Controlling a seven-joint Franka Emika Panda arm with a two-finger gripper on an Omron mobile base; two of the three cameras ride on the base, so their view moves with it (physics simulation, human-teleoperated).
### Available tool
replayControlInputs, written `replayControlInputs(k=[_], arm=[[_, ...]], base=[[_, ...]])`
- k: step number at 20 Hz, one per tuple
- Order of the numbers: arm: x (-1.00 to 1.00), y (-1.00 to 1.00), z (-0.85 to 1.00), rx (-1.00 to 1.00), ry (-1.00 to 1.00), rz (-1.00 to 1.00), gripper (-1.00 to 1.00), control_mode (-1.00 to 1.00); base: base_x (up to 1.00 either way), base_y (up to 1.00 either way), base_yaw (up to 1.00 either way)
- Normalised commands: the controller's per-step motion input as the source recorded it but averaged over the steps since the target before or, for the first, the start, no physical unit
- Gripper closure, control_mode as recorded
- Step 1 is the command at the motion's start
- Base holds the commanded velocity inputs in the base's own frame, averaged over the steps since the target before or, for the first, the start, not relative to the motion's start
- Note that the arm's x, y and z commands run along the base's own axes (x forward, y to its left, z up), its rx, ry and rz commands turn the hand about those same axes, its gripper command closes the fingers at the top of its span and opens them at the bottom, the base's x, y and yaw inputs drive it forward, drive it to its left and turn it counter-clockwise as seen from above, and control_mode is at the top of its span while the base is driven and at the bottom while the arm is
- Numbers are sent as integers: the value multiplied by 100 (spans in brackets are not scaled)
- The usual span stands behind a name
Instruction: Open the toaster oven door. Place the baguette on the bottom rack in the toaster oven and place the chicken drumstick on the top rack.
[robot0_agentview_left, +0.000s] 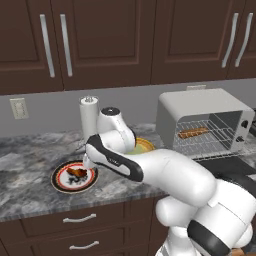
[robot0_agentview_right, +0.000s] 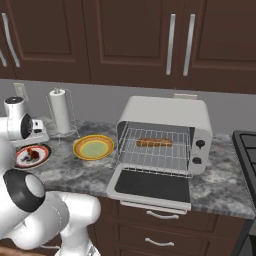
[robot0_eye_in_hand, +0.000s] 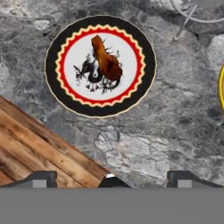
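The chicken drumstick (robot0_eye_in_hand: 106, 61) lies on a round plate (robot0_eye_in_hand: 70, 94) with a black and red rim, near the counter's front edge. My gripper (robot0_eye_in_hand: 113, 179) hangs open above the counter just short of that plate, nothing between its fingertips (robot0_eye_in_hand: 41, 178). From the left base camera the hand hovers over the same plate (robot0_agentview_left: 62, 184) and drumstick (robot0_agentview_left: 76, 172). The white toaster oven (robot0_agentview_right: 167, 112) stands to the right with its door (robot0_agentview_right: 150, 186) folded down flat. The baguette (robot0_agentview_right: 155, 142) rests on a silver wire rack (robot0_agentview_right: 150, 159) inside; I cannot tell which of the two.
A yellow plate (robot0_agentview_right: 93, 147) sits between the drumstick plate and the oven. A paper towel roll (robot0_agentview_right: 61, 111) stands on its holder at the back. Past the counter's front edge is wooden floor (robot0_eye_in_hand: 39, 148). A black stove (robot0_agentview_right: 247, 150) borders the oven's right side.
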Motion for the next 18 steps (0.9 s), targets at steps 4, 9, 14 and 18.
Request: replayControlInputs(k=[4,9,14,18], arm=[[25,45,-27,-1,0,13,-100,-100],[37,31,-27,0,0,10,-100,-100],[37,27,-26,-1,-6,9,-100,-100],[38,17,-24,-5,0,1,-100,-100]], base=[[0,0,0],[0,0,0],[0,0,0],[0,0,0]])
